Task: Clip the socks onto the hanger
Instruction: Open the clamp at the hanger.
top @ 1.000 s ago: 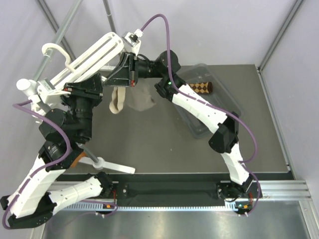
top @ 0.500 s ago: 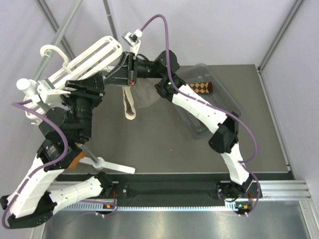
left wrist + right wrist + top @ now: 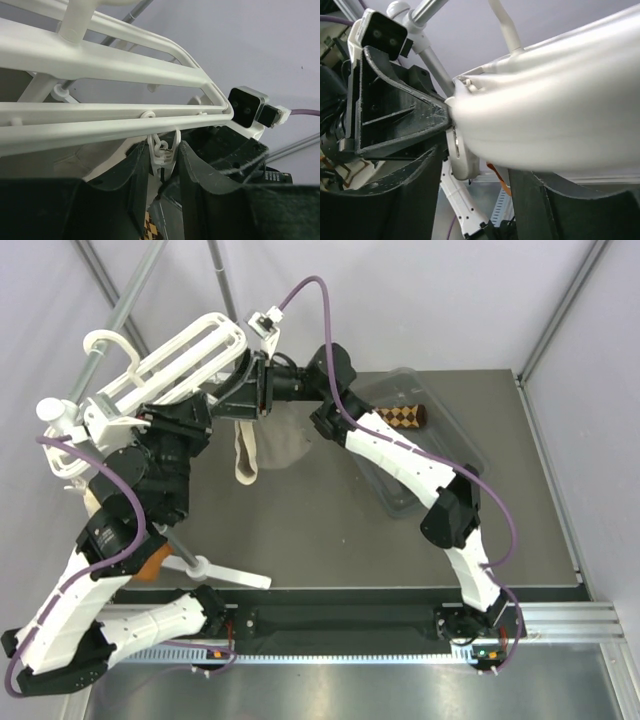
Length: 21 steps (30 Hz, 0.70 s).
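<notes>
The white hanger hangs tilted at the upper left and fills the top of the left wrist view. My left gripper is shut on a small white clip that dangles from a hanger bar. My right gripper faces it closely and has let go of a plain tan sock, which hangs down; the hanger shows as a pale blur in the right wrist view. One argyle sock lies in the clear bin. A scrap of argyle shows low between my left fingers. The second argyle sock is not seen.
A clear plastic bin sits at the back right. A grey cloth hangs under the right gripper. An orange sock lies beneath the left arm. A grey metal pole carries the hanger.
The right gripper has barely moved. The tan sock has swung beneath it. The left gripper and hanger have shifted slightly down.
</notes>
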{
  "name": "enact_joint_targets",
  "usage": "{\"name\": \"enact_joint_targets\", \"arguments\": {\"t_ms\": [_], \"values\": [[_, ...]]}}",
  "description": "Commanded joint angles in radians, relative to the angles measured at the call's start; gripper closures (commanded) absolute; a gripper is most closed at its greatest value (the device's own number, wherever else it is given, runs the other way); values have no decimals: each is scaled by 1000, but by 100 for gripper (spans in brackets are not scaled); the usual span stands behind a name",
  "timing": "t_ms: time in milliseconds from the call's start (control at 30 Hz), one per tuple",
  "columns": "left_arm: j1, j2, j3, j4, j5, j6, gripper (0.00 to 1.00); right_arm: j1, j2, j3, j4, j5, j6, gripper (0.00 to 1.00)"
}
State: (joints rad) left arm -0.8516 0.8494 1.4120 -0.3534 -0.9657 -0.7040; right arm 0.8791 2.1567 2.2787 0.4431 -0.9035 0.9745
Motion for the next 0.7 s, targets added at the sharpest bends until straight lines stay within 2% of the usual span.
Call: {"name": "enact_joint_targets", "arguments": {"t_ms": [0, 100, 200, 500, 667], "values": [[-4, 17, 57, 13, 24, 9, 100, 4, -69, -51, -6, 21, -45, 44], [-4, 19, 65, 7, 19, 11, 100, -6, -113, -117, -7, 26, -65, 31], [-4, 19, 68, -1, 10, 15, 100, -12, -162, -175, -38, 31, -106, 24], [-4, 11, 58, -7, 5, 23, 100, -19, -299, -343, -98, 18, -219, 21], [-6, 1, 35, 2, -4, 31, 100, -25, -376, -383, -271, 37, -345, 20]]}}
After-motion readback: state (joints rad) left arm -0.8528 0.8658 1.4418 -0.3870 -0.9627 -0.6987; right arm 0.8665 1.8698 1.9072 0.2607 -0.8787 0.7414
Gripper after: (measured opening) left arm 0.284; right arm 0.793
